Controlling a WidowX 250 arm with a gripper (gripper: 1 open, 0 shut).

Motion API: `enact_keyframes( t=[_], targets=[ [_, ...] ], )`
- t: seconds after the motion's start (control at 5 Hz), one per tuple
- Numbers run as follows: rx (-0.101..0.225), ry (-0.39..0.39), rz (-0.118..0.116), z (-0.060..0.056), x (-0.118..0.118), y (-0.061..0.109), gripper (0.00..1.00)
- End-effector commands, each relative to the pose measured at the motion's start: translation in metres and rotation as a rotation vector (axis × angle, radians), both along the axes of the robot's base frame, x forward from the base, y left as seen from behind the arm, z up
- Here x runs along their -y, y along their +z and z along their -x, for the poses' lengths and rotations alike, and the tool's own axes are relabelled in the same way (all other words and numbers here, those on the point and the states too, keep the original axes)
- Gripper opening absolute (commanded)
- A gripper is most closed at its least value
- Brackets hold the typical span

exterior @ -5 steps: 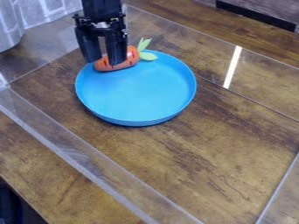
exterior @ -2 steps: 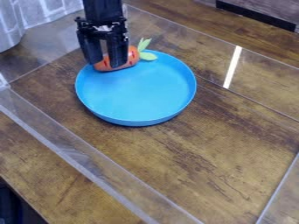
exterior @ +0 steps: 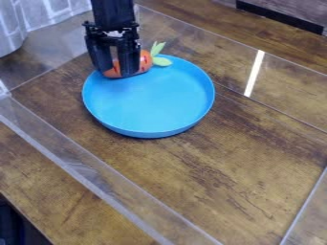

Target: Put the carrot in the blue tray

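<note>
The large round bright blue plastic tray [exterior: 149, 96] on the dark wooden table [exterior: 243, 182] holds nothing in its middle, while the black gripper [exterior: 115, 67] has its open fingers at the small orange toy carrot [exterior: 133, 62] at its far-left rim, leafy top poking right.

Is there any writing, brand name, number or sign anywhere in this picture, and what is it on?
None can be read: no text shows on the blue tray, the carrot, the black end effector or the wooden table.
</note>
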State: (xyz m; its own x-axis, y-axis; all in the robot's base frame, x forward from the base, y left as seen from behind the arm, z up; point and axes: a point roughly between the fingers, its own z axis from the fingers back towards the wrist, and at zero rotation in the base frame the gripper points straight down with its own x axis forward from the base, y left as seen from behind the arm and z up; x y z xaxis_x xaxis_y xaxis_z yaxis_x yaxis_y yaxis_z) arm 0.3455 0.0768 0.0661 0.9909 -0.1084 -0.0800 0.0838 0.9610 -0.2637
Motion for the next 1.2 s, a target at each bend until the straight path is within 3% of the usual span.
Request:
enact_keyframes(
  t=[0.0, 1.0],
  targets=[
    [0.074, -0.021, -0.028, -0.01, -0.001, 0.019, 1.0],
    [0.067, -0.011, -0.048, -0.003, -0.012, 0.023, 1.0]
  ],
)
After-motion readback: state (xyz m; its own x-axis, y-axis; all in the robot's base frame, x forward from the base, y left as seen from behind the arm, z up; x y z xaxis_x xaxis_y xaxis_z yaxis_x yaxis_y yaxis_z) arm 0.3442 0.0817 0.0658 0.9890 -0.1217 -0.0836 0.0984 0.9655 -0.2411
